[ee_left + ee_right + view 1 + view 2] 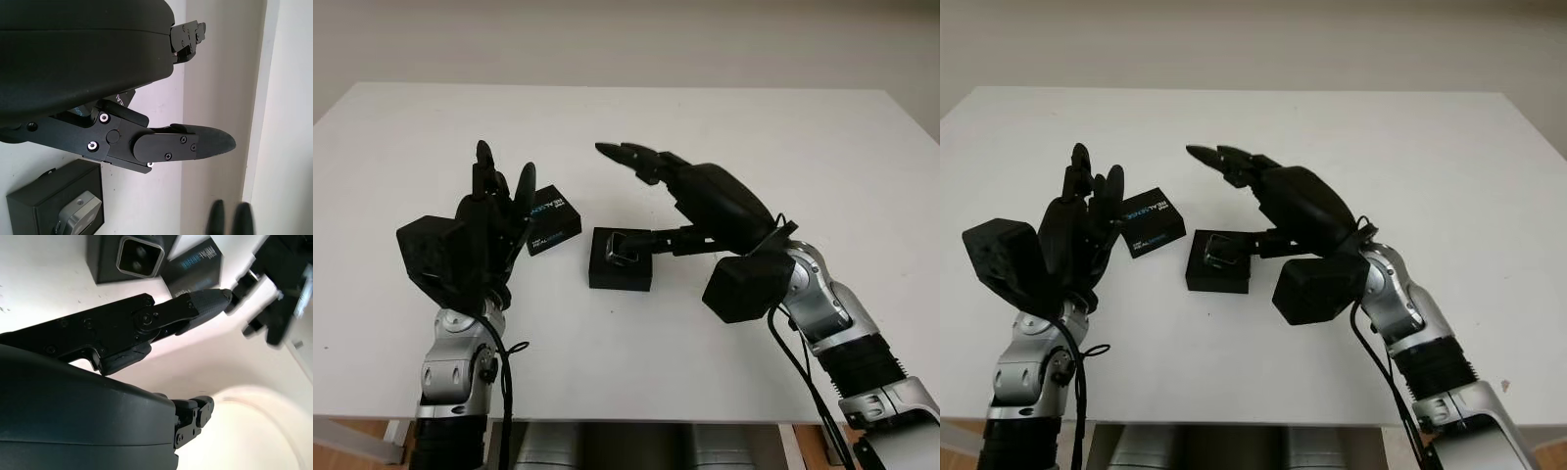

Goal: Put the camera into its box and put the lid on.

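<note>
On the white worktop [822, 147], near its middle, the black box [621, 271] sits with the silver camera [623, 249] lying inside it. Just left and slightly farther lies the lid [548, 220], apart from the box. Right robot hand [641, 162] hovers released above the box; left robot hand [494, 206] is raised beside the lid, released.

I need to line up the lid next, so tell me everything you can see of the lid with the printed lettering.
The lid is a flat black rectangular piece, cardboard by its look, with blue and white lettering printed on its top face. It lies on the white table, turned askew, apart from the black box that holds the camera. The left hand, open, stands upright at its edge; it does not touch the lid. The right hand is above the box.
</note>
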`<state>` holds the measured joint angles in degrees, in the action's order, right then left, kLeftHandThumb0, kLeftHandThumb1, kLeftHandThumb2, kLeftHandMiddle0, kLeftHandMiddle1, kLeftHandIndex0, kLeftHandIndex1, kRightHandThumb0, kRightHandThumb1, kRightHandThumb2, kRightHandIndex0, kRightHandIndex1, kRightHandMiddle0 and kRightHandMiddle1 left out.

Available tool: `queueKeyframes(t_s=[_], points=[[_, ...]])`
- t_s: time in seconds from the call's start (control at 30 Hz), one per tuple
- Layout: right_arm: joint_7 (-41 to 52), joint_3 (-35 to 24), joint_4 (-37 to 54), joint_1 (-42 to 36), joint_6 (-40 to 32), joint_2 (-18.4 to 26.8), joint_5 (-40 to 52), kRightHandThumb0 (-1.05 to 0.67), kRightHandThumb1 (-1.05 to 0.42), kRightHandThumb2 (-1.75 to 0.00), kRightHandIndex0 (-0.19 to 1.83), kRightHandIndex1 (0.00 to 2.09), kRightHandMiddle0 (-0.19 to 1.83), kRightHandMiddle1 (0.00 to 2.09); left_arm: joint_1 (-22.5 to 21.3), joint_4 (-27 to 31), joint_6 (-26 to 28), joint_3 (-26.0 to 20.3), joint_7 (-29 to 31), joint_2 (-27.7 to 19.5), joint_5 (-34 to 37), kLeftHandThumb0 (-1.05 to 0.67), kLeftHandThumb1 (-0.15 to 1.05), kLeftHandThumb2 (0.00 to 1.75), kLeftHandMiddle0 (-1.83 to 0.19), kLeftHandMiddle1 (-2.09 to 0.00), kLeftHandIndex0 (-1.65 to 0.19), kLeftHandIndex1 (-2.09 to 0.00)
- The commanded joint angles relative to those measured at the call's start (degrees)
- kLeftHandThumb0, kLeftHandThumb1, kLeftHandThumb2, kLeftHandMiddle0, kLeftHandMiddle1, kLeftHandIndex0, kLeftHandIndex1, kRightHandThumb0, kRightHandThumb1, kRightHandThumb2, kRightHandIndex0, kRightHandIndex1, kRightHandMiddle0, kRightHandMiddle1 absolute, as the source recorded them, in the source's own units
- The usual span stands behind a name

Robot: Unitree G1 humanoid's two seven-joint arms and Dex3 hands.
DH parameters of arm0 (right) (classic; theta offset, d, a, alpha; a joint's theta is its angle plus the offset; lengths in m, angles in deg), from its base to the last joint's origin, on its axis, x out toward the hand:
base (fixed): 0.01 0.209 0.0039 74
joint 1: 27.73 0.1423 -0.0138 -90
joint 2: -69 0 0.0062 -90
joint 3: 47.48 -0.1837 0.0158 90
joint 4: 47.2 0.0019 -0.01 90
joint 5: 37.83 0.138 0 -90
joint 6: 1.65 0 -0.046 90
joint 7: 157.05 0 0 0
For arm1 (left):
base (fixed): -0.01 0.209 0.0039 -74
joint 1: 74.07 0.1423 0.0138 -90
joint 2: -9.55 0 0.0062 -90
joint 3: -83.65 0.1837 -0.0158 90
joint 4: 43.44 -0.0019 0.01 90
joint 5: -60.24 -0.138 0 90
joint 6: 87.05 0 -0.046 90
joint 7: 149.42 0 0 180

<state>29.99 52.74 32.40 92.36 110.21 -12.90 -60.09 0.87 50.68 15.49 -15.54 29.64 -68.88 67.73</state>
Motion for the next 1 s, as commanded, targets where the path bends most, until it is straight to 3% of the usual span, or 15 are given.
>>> queueKeyframes(t_s=[0.0,0.03,0.1,0.23,0.37,0.43,0.6,0.8,0.87,0.97], points=[[0.41,-1.55,1.93,-1.04,-1.06,-0.77,1.98,-0.71,-0.99,-0.05,0.18,0.2,0.08,0.53,-0.99,-0.62,-0.9,-0.04,0.37,-0.55,-0.17,-0.7,1.05,0.4,0.19,0.0,0.19,0.0],[0.82,-1.89,2.58,-1.25,-1.93,-0.81,2.52,-0.69,-0.96,-0.05,0.17,0.24,-0.01,0.69,-1.04,-0.81,-1.05,0.0,0.5,-0.65,-0.21,-0.7,1.05,0.4,0.19,0.0,0.19,0.0],[1.55,-2.22,3.94,-1.7,-3.97,-0.48,2.3,-0.69,-0.94,-0.04,0.18,0.27,-0.04,0.8,-1.1,-0.92,-1.16,0.07,0.76,-0.8,-0.22,-0.7,1.05,0.4,0.19,0.0,0.19,0.0],[0.7,-1.81,5.17,-3.16,-6.47,-0.05,-1.31,-0.67,-0.89,-0.04,0.25,0.35,0.09,0.94,-1.34,-0.94,-1.05,0.07,0.77,-0.65,-0.24,-0.7,1.05,0.4,0.19,0.0,0.19,0.0],[-1.21,-0.98,6.69,-5.21,-9.24,-0.88,-5.49,-0.66,-0.87,-0.05,0.29,0.49,0.22,1.28,-1.49,-0.98,-0.85,0.09,0.76,-0.63,-0.27,-0.7,1.05,0.4,0.19,0.0,0.19,0.0],[-2.4,-0.23,6.63,-5.89,-9.3,-1.09,-7.47,-0.67,-0.86,-0.05,0.29,0.55,0.25,1.27,-1.56,-0.97,-0.67,0.06,0.71,-0.52,-0.15,-0.7,1.05,0.4,0.19,0.0,0.19,0.0],[-3.16,1.82,8.0,-7.13,-12.03,-1.82,-12.05,-0.69,-0.88,-0.06,0.17,0.69,0.22,1.01,-1.69,-1.01,-0.47,-0.06,0.55,-0.38,0.01,-0.69,1.05,0.39,0.19,0.0,0.19,0.0],[-4.83,3.46,8.23,-8.13,-13.68,-2.69,-15.4,-0.72,-0.92,-0.06,0.07,0.93,0.18,1.39,-1.79,-1.21,-0.66,-0.05,0.69,-0.59,-0.12,-0.69,1.05,0.4,0.19,0.0,0.19,0.0],[-5.73,4.03,8.01,-8.21,-13.93,-2.81,-16.74,-0.73,-0.92,-0.06,0.07,0.95,0.15,1.42,-1.86,-1.3,-0.63,-0.08,0.61,-0.51,-0.08,-0.69,1.05,0.39,0.19,0.0,0.19,0.0],[-6.15,4.54,7.87,-8.23,-14.79,-3.47,-17.59,-0.74,-0.92,-0.05,0.05,0.97,0.15,1.28,-1.91,-1.52,-0.71,-0.14,0.48,-0.41,-0.07,-0.7,1.05,0.38,0.19,0.0,0.19,0.0]])
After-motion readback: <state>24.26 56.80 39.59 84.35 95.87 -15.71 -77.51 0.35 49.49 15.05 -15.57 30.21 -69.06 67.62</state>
